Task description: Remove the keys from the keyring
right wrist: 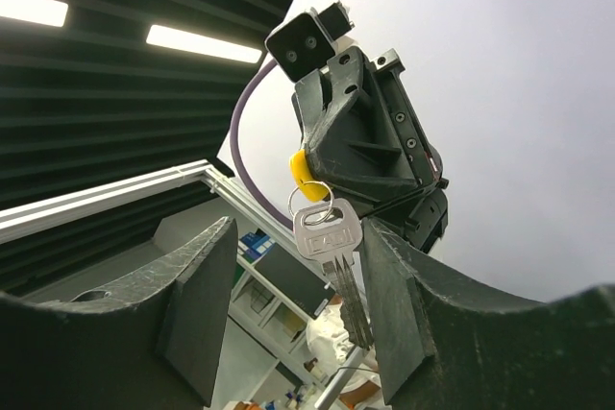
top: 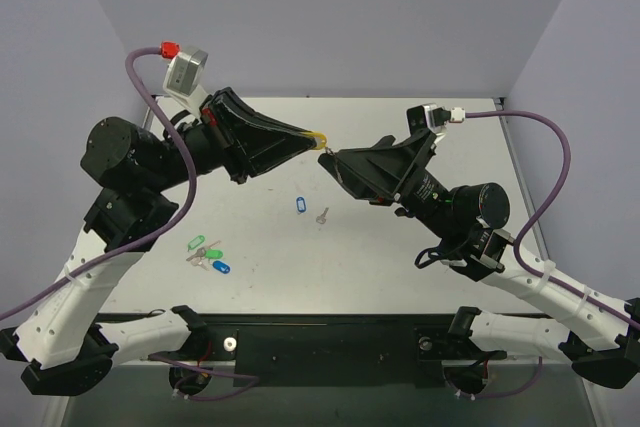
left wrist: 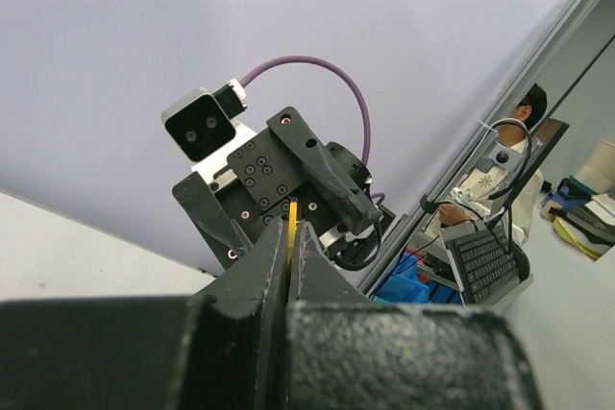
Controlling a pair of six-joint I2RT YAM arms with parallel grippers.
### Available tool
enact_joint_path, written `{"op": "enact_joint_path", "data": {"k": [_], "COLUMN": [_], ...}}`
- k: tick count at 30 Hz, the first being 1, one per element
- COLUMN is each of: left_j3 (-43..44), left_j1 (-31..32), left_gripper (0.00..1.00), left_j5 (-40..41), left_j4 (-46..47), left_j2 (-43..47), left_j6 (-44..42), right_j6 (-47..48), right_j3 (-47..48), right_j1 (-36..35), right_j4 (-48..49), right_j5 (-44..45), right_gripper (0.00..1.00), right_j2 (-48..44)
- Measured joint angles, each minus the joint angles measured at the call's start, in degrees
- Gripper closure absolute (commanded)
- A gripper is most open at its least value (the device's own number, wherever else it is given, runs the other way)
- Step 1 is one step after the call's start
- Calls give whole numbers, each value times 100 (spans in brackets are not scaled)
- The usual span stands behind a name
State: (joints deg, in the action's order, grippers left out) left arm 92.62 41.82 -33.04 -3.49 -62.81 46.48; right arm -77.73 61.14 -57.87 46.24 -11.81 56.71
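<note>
My left gripper (top: 312,137) is raised above the table and shut on the yellow keyring tag (top: 321,134), seen edge-on between its jaws in the left wrist view (left wrist: 291,225). In the right wrist view the tag (right wrist: 305,169) sticks out of the left gripper's fingers (right wrist: 360,146). Its thin metal ring (right wrist: 312,203) carries silver keys (right wrist: 330,234) that hang down. My right gripper (right wrist: 298,237) is open, its jaws either side of the hanging keys, the key blades close to the right-hand finger (right wrist: 394,285). From above, the right gripper (top: 330,158) meets the left one tip to tip.
On the table lie a blue tag (top: 300,205), a loose silver key (top: 322,215), and at front left a cluster with a green tag (top: 196,243), another blue tag (top: 221,267) and small keys (top: 197,259). Grey walls enclose the table (top: 400,247).
</note>
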Motion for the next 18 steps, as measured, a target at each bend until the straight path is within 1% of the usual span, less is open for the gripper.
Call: {"op": "enact_joint_path", "data": {"k": [5,8,13,18], "left_j3": [-186,-299,-350,-350], "left_j1": [-4,-4,-4,-4], "left_gripper": [100,100,100,100], "left_j5": [-68,-87,-83,-42], "left_j4": [273,374,372,361], "left_j2": [96,173,240,249], "left_j6": [111,131,129,125], "right_j6": [0,0,0,-17], "right_j3": [0,0,0,0], "right_j1": [0,0,0,0], "right_j4": [-11,-15,-15,-9], "right_j5": [52,59,72,70], "right_gripper": [52,56,59,66], "right_j2": [-11,-20,-20,-17]}}
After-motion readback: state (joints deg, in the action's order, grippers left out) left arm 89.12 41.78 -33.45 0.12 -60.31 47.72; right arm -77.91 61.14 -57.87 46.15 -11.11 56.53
